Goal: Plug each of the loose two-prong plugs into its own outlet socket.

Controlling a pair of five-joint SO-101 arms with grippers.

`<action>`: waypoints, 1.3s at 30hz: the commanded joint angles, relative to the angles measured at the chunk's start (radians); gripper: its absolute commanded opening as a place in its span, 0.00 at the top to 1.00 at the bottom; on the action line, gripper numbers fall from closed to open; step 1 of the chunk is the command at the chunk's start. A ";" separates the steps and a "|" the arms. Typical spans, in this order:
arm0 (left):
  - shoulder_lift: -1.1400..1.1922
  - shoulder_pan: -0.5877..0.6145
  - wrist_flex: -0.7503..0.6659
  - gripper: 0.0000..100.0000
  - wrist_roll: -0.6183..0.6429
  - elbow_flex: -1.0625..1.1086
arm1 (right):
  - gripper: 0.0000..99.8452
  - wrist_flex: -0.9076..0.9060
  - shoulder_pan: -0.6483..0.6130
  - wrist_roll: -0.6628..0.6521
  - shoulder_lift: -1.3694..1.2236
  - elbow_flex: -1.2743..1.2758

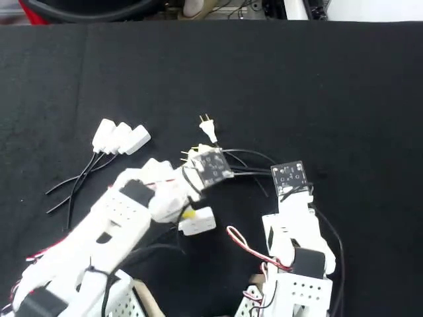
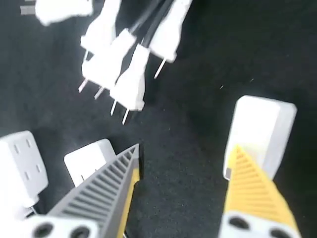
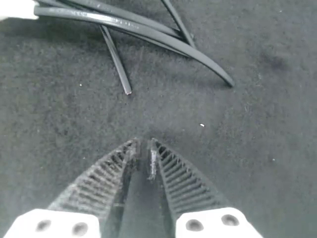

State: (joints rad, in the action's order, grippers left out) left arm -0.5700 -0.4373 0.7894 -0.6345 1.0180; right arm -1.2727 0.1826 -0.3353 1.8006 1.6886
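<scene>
Several white two-prong plugs (image 2: 124, 74) lie bunched on the black cloth, prongs turned toward my left gripper (image 2: 187, 148), which hangs open just short of them with nothing between its fingers. A white outlet socket (image 2: 265, 129) sits against the yellow finger (image 2: 247, 183). Two more sockets (image 2: 91, 158) (image 2: 20, 163) lie by the grey finger. In the high view one loose plug (image 1: 208, 129) lies alone beyond the left arm (image 1: 132, 211). My right gripper (image 3: 143, 144) is shut and empty, low over bare cloth, short of black cables (image 3: 138, 29).
Three white socket blocks (image 1: 119, 137) with black cables lie side by side at the left. Another socket (image 1: 197, 221) rests near the left arm's wrist. The right arm (image 1: 294, 224) stands at the front right. The black cloth (image 1: 297, 79) stretches bare toward the back.
</scene>
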 commanded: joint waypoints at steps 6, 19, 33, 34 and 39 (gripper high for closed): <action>0.087 0.058 0.023 0.72 -0.014 -0.139 | 0.96 -0.003 0.015 -0.002 0.042 -0.004; -0.534 0.180 0.333 0.72 -0.006 -0.044 | 0.96 0.026 0.011 0.006 0.042 -0.016; -1.227 0.618 0.373 0.72 0.063 0.549 | 0.94 0.127 -0.224 0.384 -0.070 -0.180; -1.211 0.630 0.362 0.72 0.063 0.549 | 0.92 0.160 -0.241 0.423 -0.114 -0.185; -1.200 0.651 0.358 0.72 0.063 0.573 | 0.86 0.328 -0.345 0.611 -0.429 -0.278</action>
State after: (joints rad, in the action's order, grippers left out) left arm -1.7745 0.1933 1.1684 -0.5823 1.5812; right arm -1.0641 -0.0921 0.1465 1.5888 1.5336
